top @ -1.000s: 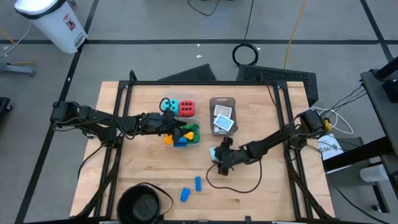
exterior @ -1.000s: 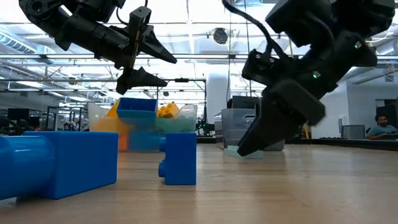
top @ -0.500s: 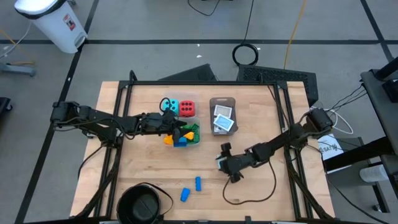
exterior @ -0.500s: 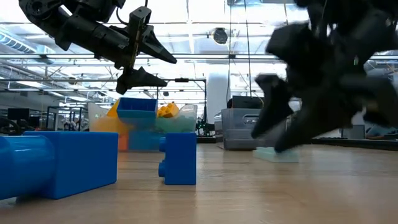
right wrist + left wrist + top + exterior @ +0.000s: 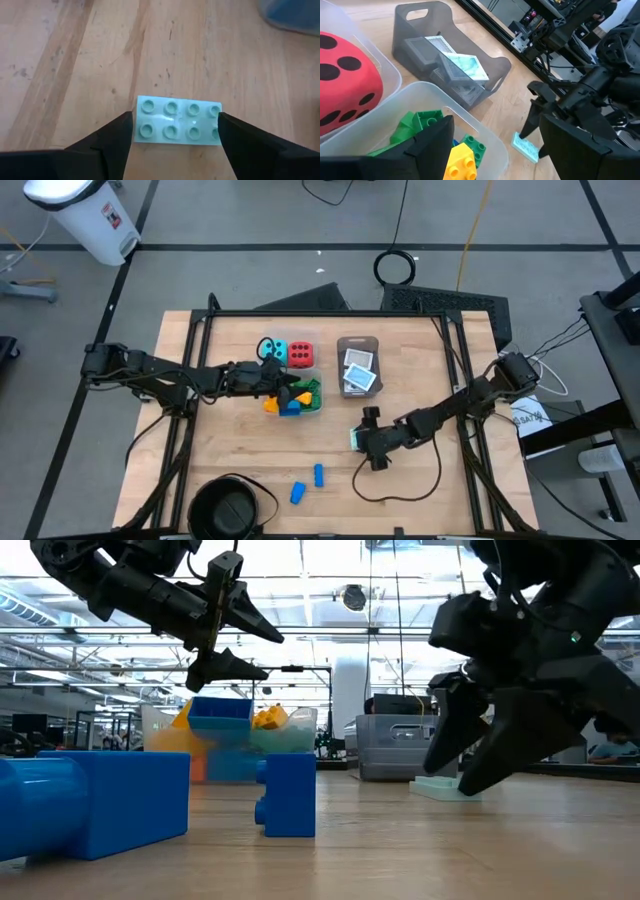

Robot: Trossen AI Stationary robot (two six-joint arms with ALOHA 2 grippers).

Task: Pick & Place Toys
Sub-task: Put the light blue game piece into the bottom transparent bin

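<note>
A pale teal flat brick (image 5: pixel 177 126) lies studs up on the table right of centre (image 5: pixel 354 439). My right gripper (image 5: pixel 176 131) is open over it, slanting down, one finger beside each short end. My left gripper (image 5: pixel 292 388) hangs open and empty above a clear tub (image 5: pixel 314 402) of green, yellow and blue bricks (image 5: pixel 447 150). A teal die (image 5: pixel 273 350) and a red die (image 5: pixel 299 354) sit in the tub behind. Two blue bricks (image 5: pixel 319 474) (image 5: pixel 297 494) lie near the front edge. My right gripper's fingers (image 5: pixel 117 137) stand close against the two short ends of the pale brick (image 5: pixel 141 125), coming from above at a slant. I cannot tell whether they touch it. The brick lies flat on the table.
A grey tray (image 5: pixel 372 343) holding white green-printed cards (image 5: pixel 465 67) stands at the far middle. A round black bowl (image 5: pixel 228 510) sits at the near left corner. A black cable (image 5: pixel 400 490) loops on the wood near the right arm.
My right gripper has gone toward the table's near right and rolled at the wrist. The pale teal brick has slid along the table with it and still lies flat.
</note>
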